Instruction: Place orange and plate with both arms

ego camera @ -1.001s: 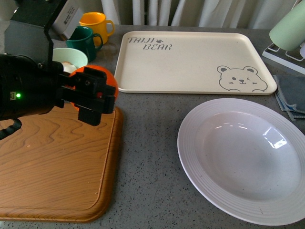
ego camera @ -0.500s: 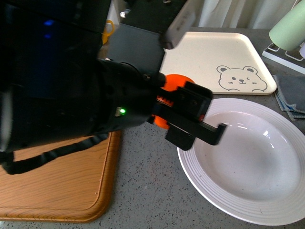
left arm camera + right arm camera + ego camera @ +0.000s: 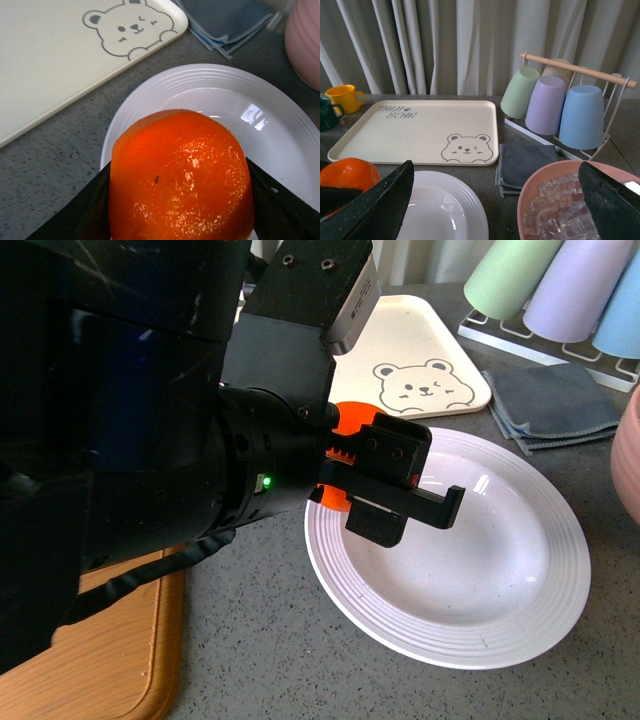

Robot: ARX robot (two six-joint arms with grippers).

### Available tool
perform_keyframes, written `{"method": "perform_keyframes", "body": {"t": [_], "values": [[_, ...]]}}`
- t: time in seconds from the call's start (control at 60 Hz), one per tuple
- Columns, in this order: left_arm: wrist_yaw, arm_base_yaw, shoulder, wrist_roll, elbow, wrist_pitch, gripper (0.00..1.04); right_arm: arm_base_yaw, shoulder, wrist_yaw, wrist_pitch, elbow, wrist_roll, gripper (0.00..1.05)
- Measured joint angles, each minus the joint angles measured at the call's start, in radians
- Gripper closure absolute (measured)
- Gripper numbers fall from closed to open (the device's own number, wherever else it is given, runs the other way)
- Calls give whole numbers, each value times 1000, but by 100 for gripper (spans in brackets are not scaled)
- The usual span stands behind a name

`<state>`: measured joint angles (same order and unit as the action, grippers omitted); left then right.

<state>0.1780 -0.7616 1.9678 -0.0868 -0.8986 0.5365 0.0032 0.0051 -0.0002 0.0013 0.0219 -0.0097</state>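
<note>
Left gripper (image 3: 180,215) clamps the orange (image 3: 175,165) over the white plate (image 3: 520,610), seemingly clear of it; right gripper (image 3: 495,207) gapes wide, empty.

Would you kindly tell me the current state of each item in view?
left claw: shut on orange
right claw: open, empty
orange: held over plate edge
plate: upright, empty
bear tray: empty
pink bowl: holding ice cubes
cups: inverted on rack
grey cloth: folded

Front cam downward, L wrist close-up, R wrist wide, all share plate (image 3: 500,550)
</note>
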Motion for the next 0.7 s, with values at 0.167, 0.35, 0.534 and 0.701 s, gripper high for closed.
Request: {"method": "perform_keyframes", "body": {"t": [0.167, 0.35, 0.534, 0.701], "values": [[14, -17, 44, -2, -27, 0, 44, 0, 0, 0, 0, 0, 0, 9], [41, -24, 87, 0, -53, 0, 44, 0, 0, 0, 0, 0, 0, 9], [55, -24, 132, 4, -77, -14, 44, 0, 0, 0, 0, 0, 0, 9], [66, -24, 137, 3, -78, -14, 19, 0, 0, 0, 0, 0, 0, 9]]}}
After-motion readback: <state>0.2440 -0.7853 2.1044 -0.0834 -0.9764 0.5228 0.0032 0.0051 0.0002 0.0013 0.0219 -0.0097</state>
